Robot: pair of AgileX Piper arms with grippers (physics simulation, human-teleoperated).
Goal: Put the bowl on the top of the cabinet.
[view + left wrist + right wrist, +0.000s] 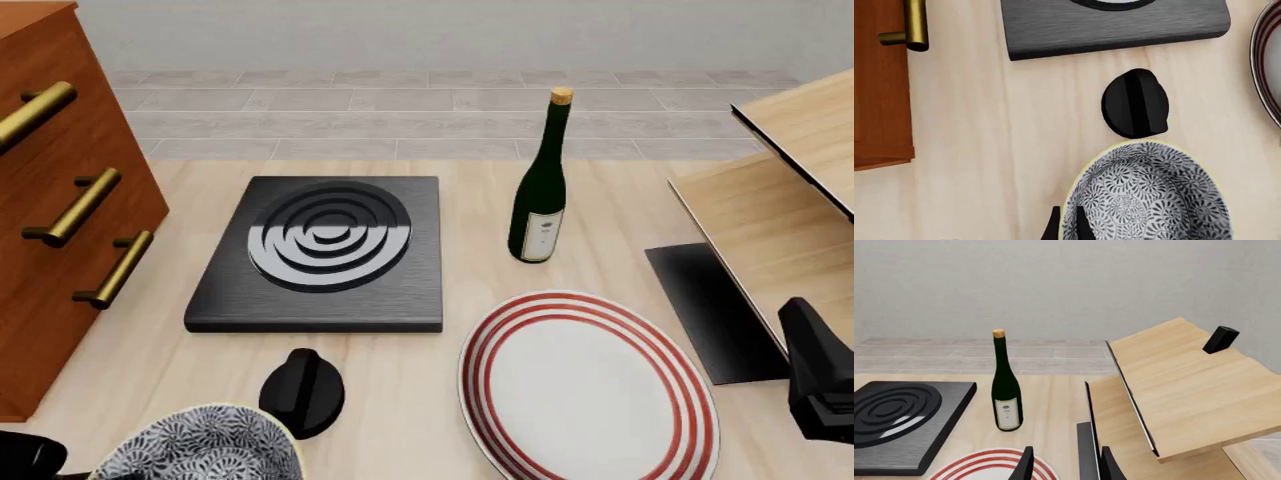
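The bowl (pixel 200 445), white with a black swirl pattern and a pale rim, is at the near left edge of the front view. In the left wrist view the bowl (pixel 1147 195) fills the lower part. My left gripper (pixel 1067 225) is shut on its rim, with one finger outside and one inside. The cabinet (pixel 67 200), reddish-brown with brass handles, stands at the far left, and its top corner just shows; a side of the cabinet (pixel 881 100) also appears in the left wrist view. My right gripper (pixel 1067 467) is open and holds nothing, near the table's right edge.
A black round knob-like object (pixel 304 392) lies just beyond the bowl. Behind it sits a black hotplate (pixel 320 255). A red-ringed plate (pixel 587 385) lies in the middle front, a dark wine bottle (pixel 538 190) stands behind it, and a pale wooden shelf (pixel 787 200) is on the right.
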